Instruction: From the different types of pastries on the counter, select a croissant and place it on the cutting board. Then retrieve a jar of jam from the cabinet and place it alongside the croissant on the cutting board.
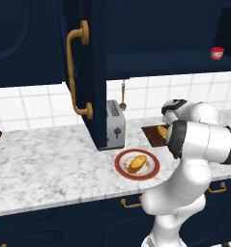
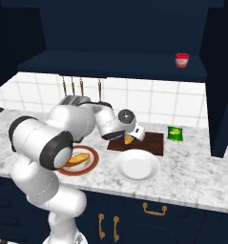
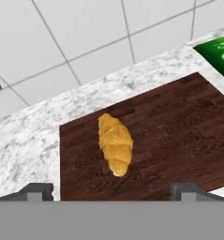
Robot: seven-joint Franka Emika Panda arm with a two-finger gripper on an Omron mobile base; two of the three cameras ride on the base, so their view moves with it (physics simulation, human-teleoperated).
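My claw [image 3: 112, 190] is released, its two tips spread wide with nothing between them, and it hovers well above the near edge of the cutting board [image 3: 179, 136]. The croissant [image 3: 115, 143] lies flat on that board, towards its left end, free of my fingers; I judge the first half of the job done.

The jar of jam [image 2: 182, 60] is what counts now. It stands upright on the shelf inside the open cabinet [image 1: 93, 72], near the shelf's right end, high above the surface [image 1: 44, 164] and well apart from my claw. From where I hang over the board, the jar lies up and to my right, further back towards the wall. My claw points down at the board, so the coming move calls for a lift and a tilt until the fingers face the shelf. The jar is squat and round, with its long axis vertical, so a level approach from the front with the tips either side of its body looks best to me.

The larger roll [image 1: 137, 164] rests on a red-rimmed plate [image 1: 153, 172] near the front edge of the surface, and an empty white plate [image 2: 137, 165] sits just in front of the board. A green packet [image 2: 174, 133] lies beside the board's right end. The board's right half is bare for the jar.
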